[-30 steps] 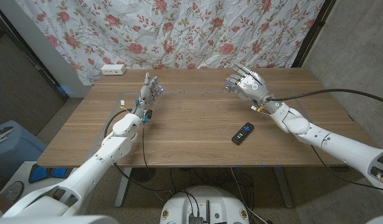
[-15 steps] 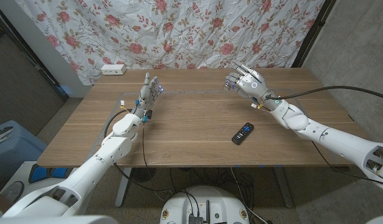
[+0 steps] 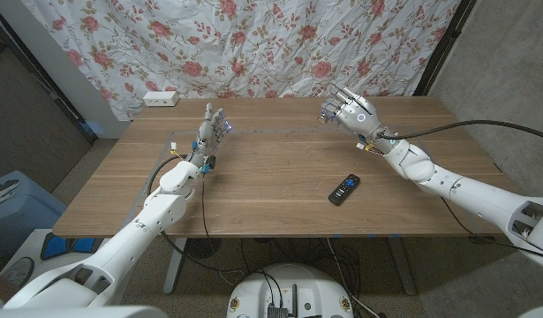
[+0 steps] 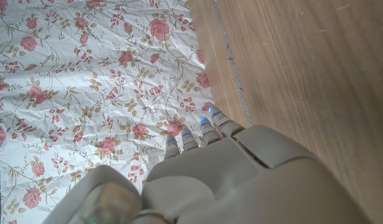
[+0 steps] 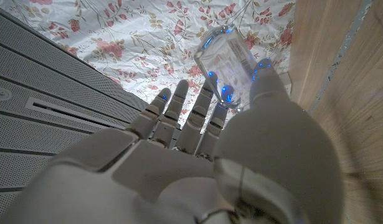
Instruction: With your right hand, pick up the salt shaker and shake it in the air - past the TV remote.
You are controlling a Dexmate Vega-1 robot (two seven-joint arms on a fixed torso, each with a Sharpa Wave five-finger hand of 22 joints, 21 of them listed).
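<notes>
**Shaker held aloft beyond the remote**

The right hand [image 3: 349, 116] is raised above the far right part of the wooden worktop [image 3: 271, 168], fingers curled around the salt shaker [image 5: 225, 62]. In the right wrist view the shaker reads as a clear glass body pinched between the thumb and the fingertips [image 5: 209, 93], with the flowered curtain [image 3: 253, 44] behind it. From the head view the shaker is mostly hidden inside the grip; only a small pale bit shows at the fingers' edge, and its cap cannot be made out.

The TV remote [image 3: 344, 188] lies flat on the worktop, nearer the front edge than the raised hand and well apart from it.

The left hand [image 3: 209, 132] stands at the worktop's left side, fingers straight and apart, holding nothing. A white power strip [image 3: 161, 99] sits at the far left corner.
</notes>
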